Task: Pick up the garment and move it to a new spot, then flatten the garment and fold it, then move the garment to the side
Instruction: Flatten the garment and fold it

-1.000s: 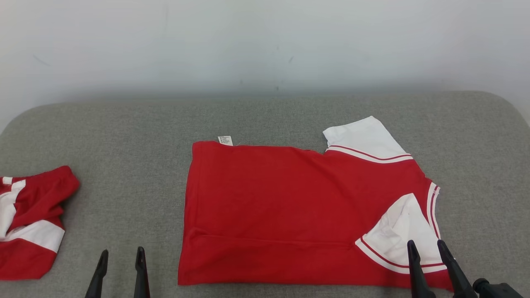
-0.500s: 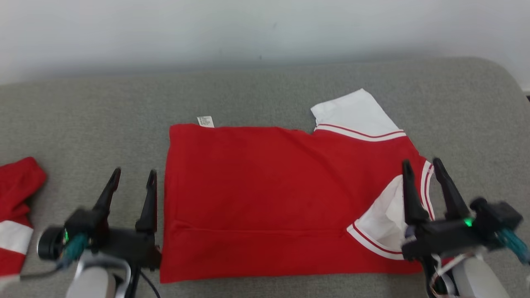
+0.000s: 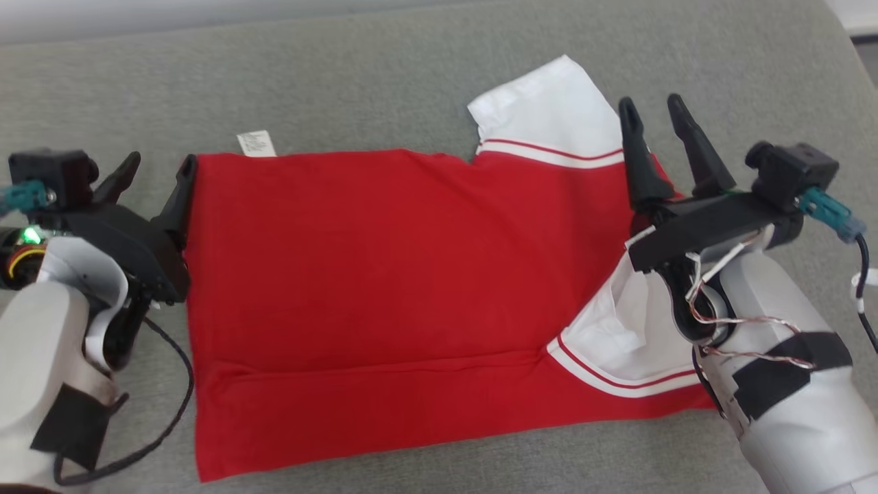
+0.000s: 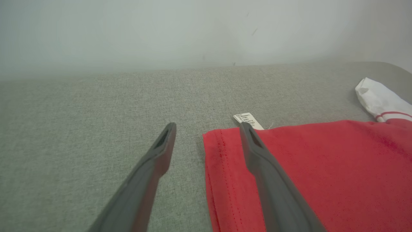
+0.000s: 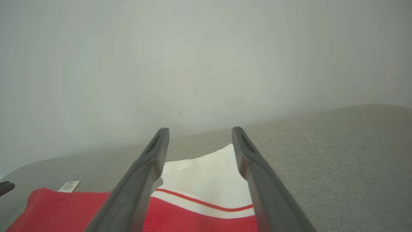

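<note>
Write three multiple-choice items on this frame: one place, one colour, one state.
1. Where is the label on the garment?
A. far edge, by the left gripper
B. near edge
C. on a sleeve
2. The sleeves are mostly:
A. blue
B. black
C. white
3. The grippers are:
A. both shut on cloth
B. both open
C. one shut
Key: 1 A, it pokes out beside the left fingers; 2 C, white with red stripes; 3 B, the right gripper and the left both gape, holding nothing.

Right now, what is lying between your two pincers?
The red shirt lies spread between the left pincer and the right pincer, seen in the head view.
</note>
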